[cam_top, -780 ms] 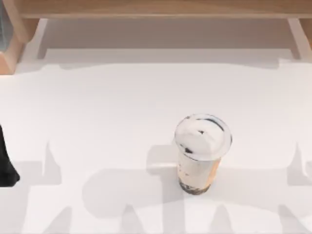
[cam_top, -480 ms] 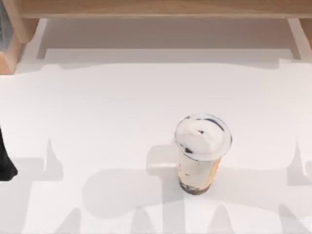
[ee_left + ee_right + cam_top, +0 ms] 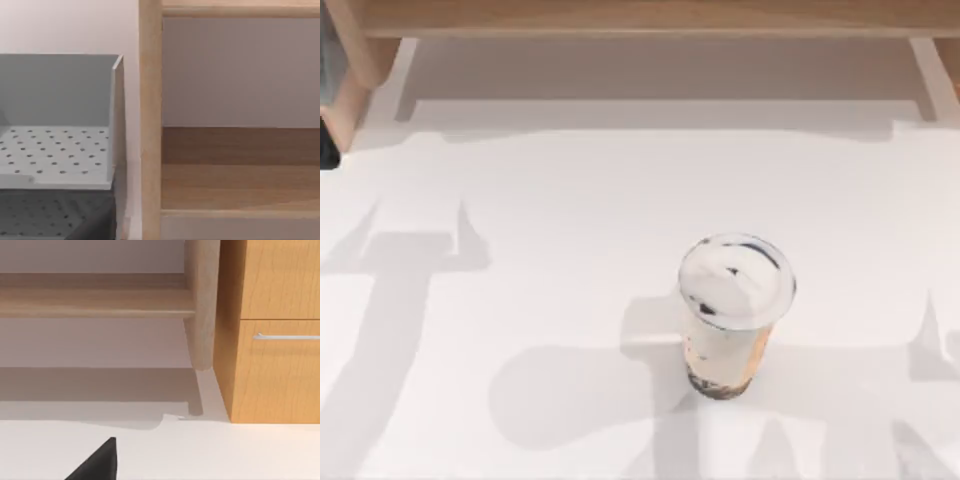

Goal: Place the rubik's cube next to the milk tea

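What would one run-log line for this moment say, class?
milk tea: upright, table right of centre | left arm: far left edge | perforated grey tray: beside wooden post

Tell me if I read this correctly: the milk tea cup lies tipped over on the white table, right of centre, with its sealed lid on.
Not quite. The top view shows the milk tea standing upright on the white table, not tipped over. The rest holds: it is right of centre, and its sealed lid is on.

L pincer (image 3: pixel 326 145) cut by edge
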Motion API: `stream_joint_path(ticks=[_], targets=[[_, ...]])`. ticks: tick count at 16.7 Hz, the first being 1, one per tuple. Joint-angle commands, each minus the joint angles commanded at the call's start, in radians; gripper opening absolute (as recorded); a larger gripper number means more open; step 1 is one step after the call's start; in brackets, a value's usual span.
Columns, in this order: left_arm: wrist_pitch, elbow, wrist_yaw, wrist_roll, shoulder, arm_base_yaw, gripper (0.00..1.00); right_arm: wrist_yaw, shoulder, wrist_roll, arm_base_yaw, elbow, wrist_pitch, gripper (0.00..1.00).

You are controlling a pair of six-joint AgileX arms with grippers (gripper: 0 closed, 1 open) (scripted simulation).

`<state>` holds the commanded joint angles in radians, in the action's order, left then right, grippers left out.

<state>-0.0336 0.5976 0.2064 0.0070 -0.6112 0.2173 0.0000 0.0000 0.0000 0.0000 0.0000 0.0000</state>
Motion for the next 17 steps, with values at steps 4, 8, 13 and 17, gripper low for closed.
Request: stream_joint_path(ticks=[4,8,13,17], targets=[[-0.016,0.348,0.121,0.003,-0.361,0.128,1.0,0.0,0.0,0.0,0.0,0.0,0.0,1.0],[-0.025,0.678,0.235,0.009,-0.72,0.256,1.0,0.0,0.0,0.0,0.0,0.0,0.0,1.0],[-0.037,1.027,0.358,0.011,-1.092,0.386,1.0,0.0,0.0,0.0,0.0,0.0,0.0,1.0],[-0.048,1.217,0.422,0.012,-1.286,0.456,1.0,0.0,0.0,0.0,0.0,0.0,0.0,1.0]])
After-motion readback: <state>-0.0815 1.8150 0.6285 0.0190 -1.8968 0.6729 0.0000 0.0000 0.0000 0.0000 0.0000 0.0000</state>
